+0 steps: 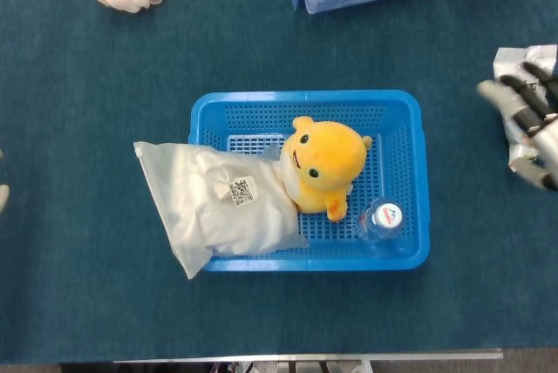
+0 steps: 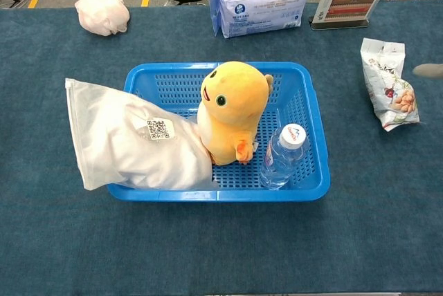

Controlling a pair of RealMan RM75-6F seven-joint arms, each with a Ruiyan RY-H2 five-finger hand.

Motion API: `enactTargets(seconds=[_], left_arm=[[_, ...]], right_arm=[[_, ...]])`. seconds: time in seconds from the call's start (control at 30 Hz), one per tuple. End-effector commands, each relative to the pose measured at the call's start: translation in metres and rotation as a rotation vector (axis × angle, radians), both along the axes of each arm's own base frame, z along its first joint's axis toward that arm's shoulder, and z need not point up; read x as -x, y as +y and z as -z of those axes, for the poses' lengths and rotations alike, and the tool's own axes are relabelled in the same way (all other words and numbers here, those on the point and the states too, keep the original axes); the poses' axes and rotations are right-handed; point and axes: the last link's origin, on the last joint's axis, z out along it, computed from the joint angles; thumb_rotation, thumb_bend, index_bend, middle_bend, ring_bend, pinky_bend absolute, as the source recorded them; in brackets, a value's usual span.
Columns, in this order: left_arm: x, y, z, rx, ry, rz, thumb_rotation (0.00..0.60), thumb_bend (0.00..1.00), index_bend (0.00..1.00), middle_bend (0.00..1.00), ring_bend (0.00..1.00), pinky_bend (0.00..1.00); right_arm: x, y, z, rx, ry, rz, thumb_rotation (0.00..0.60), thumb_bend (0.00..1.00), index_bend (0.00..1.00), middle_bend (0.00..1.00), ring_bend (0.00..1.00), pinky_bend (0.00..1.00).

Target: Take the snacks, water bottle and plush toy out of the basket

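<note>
Snack bag out on the table's right edge; plush toy and water bottle in the basket.

The snack bag lies flat on the blue table near its right edge, its print too small to read. The right hand hovers over it in the head view, fingers spread apart and gripping nothing. The left hand shows only as a sliver at the left edge; its fingers cannot be made out. In the blue basket the yellow plush toy sits upright, the water bottle in the front right corner, a red-and-blue logo on its cap. A white pouch with a QR-code label overhangs the left rim. A blue-and-white pack with unreadable writing stands at the far edge.
</note>
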Motion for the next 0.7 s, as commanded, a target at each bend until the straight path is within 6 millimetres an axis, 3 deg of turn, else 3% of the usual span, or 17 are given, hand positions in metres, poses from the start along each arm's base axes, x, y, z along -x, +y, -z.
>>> enactTargets(seconds=[0.03, 0.3, 0.7], left_arm=[[0.001, 0.000, 0.000, -0.001, -0.002, -0.003, 0.600, 0.25, 0.41, 0.37, 0.33, 0.52], [0.006, -0.001, -0.001, -0.002, -0.011, -0.014, 0.600, 0.25, 0.41, 0.37, 0.33, 0.52], [0.006, 0.001, 0.000, -0.001, -0.016, -0.011, 0.600, 0.25, 0.41, 0.37, 0.33, 0.52]], right_arm=[[-0.018, -0.011, 0.022, -0.099, 0.012, -0.099, 0.600, 0.00, 0.20, 0.28, 0.17, 0.35], [-0.039, -0.019, 0.053, -0.258, 0.035, -0.170, 0.600, 0.00, 0.25, 0.30, 0.17, 0.35], [-0.052, -0.016, 0.065, -0.424, -0.037, -0.146, 0.600, 0.00, 0.32, 0.34, 0.18, 0.35]])
